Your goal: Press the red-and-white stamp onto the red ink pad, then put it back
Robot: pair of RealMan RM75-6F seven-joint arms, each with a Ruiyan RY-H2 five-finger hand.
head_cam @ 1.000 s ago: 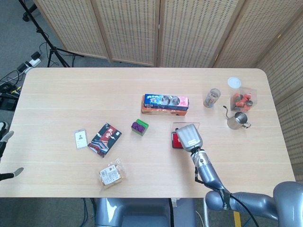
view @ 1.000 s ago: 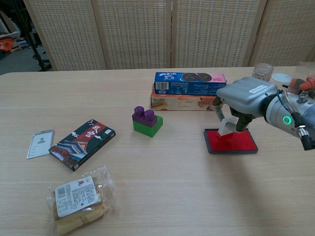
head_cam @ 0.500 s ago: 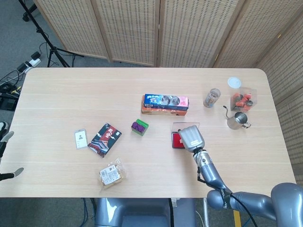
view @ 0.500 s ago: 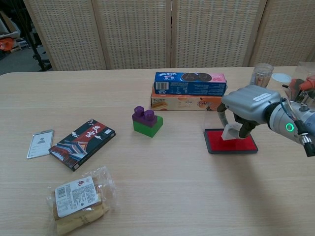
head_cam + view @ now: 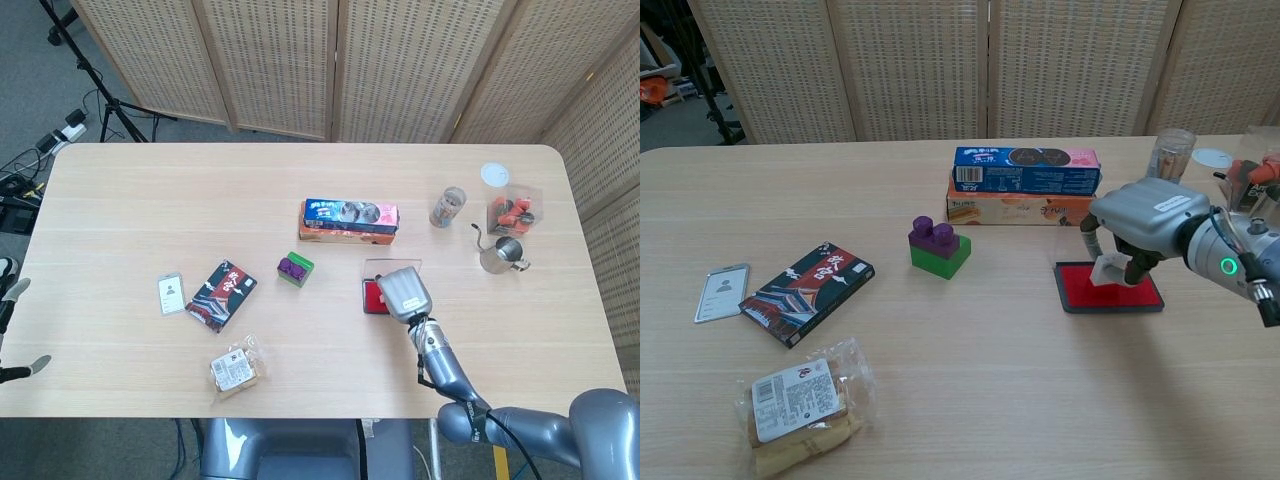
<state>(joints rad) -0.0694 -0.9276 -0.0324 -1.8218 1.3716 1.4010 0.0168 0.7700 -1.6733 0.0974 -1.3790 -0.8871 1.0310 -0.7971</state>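
Observation:
The red ink pad (image 5: 1132, 292) lies on the table in front of the stacked biscuit boxes. My right hand (image 5: 1145, 215) hangs over it and pinches the small white stamp (image 5: 1106, 268), whose lower end touches the red surface. From the head view, the right hand (image 5: 402, 291) covers the stamp, and only the left strip of the ink pad (image 5: 371, 297) shows. My left hand (image 5: 14, 328) peeks in at the far left edge, off the table, fingers apart and holding nothing.
Two stacked biscuit boxes (image 5: 1025, 185) stand just behind the pad. A purple-and-green block (image 5: 938, 246), a dark packet (image 5: 807, 278), a card (image 5: 722, 292) and a bagged snack (image 5: 800, 402) lie to the left. A glass (image 5: 1171, 152), a metal pitcher (image 5: 500, 255) and a clear box (image 5: 514, 210) sit at the right.
My right hand has shifted slightly to the right and lowered, bringing the stamp down onto the red pad. The left hand has stayed put.

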